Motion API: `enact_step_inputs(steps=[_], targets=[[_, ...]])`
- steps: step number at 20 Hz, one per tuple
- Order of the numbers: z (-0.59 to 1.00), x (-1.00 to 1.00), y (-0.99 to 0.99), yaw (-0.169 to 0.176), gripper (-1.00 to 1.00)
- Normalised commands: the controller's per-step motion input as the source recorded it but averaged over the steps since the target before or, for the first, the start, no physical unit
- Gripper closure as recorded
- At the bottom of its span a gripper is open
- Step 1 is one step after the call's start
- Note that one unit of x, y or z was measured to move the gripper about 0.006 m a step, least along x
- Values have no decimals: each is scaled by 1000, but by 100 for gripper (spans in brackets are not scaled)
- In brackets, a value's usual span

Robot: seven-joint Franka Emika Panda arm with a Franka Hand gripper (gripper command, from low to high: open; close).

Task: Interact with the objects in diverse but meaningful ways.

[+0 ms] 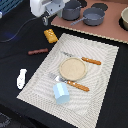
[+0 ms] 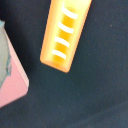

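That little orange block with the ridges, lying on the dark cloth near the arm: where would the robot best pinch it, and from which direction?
Probably from straight above, pinching the ridged orange block across its two long sides near the middle. It lies flat on the dark cloth with open space all round, and the wrist view shows it long and narrow, so the short width is the easier span. The gripper hangs close by, above it.

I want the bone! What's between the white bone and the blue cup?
In the exterior view, only dark table and the placemat edge separate the white bone and blue cup.
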Motion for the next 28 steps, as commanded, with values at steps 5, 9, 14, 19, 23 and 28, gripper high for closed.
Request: enact_step_inputs(steps=[5,9,14,19,23,28], targets=[[-270,-193,-37,-48,-100],[-149,-220,-281,-54,-100],[-325,-218,-50,-61,-100],[-263,-207,111,-27,-100],[-112,-172,291,-54,-100],[-85,-259,298,-42,-100]])
